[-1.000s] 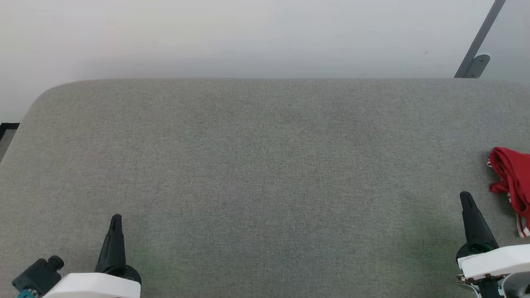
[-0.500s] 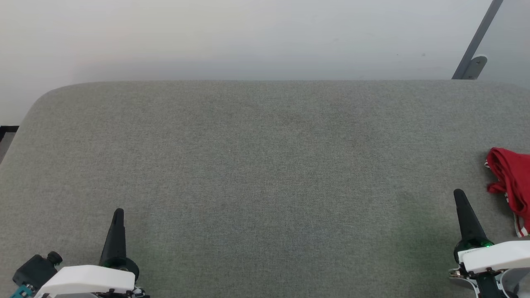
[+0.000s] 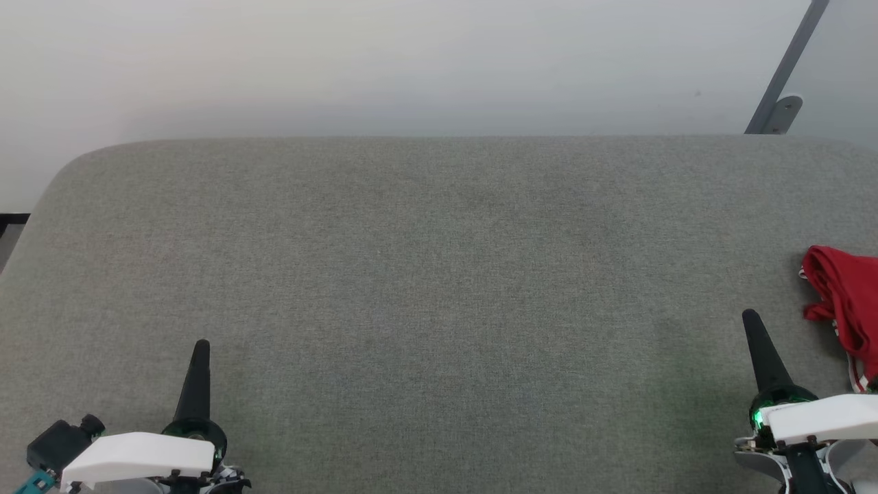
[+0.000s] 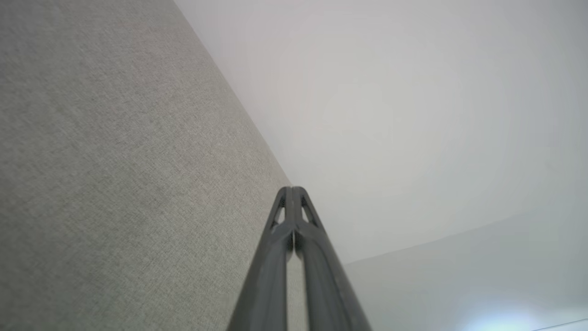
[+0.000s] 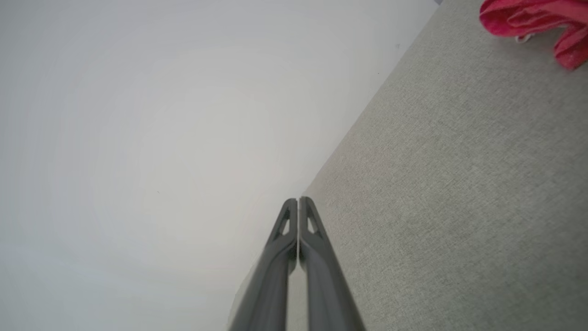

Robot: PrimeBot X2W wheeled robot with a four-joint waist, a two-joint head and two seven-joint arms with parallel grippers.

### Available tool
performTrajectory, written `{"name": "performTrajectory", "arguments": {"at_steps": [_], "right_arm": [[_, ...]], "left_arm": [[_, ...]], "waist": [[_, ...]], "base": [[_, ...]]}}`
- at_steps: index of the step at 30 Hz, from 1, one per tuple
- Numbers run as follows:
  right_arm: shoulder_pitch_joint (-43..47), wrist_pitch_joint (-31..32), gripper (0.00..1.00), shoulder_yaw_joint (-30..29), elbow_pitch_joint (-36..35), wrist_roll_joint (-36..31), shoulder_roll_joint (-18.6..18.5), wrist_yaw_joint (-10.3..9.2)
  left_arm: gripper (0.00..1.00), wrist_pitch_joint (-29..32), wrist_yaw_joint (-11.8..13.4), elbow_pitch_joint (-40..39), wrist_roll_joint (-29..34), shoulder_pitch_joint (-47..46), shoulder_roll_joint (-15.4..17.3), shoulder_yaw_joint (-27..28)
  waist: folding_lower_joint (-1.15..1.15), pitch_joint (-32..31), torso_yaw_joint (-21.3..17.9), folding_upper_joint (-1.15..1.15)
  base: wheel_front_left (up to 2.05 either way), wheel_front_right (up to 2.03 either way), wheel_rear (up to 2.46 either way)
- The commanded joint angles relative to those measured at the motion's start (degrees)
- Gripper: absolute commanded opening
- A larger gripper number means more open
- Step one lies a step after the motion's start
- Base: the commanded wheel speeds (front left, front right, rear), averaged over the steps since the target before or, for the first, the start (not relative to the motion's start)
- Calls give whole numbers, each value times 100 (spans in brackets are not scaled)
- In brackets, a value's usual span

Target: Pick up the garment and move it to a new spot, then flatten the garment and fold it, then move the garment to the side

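Reaching slightly higher up the frame than a second ago, left gripper (image 3: 200,345) and right gripper (image 3: 751,315) both show fingers pressed together, empty. Red garment (image 3: 840,298) lies bunched at the right edge of the grey fabric surface (image 3: 439,261), near the right gripper, not touching. Metal strut (image 3: 782,103) at upper right.

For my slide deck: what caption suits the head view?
Crumpled red T-shirt lies far right on the grey fabric surface; shut right gripper nearby, not touching; shut left gripper far across.
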Motion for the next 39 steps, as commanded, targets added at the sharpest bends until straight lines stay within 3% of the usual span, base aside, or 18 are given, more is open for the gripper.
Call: {"name": "performTrajectory", "arguments": {"at_steps": [1,39], "right_arm": [[-116,48,0,-21,-1,143,14,0],[-326,378,0,-61,277,1682,304,1]], "left_arm": [[0,46,-10,-17,-152,-137,4,12],[0,542,-15,231,-1952,-434,-63,61]], "waist": [[0,-5,-3,0],[0,-115,-66,0]], "base": [[0,0,0],[0,0,0]]}}
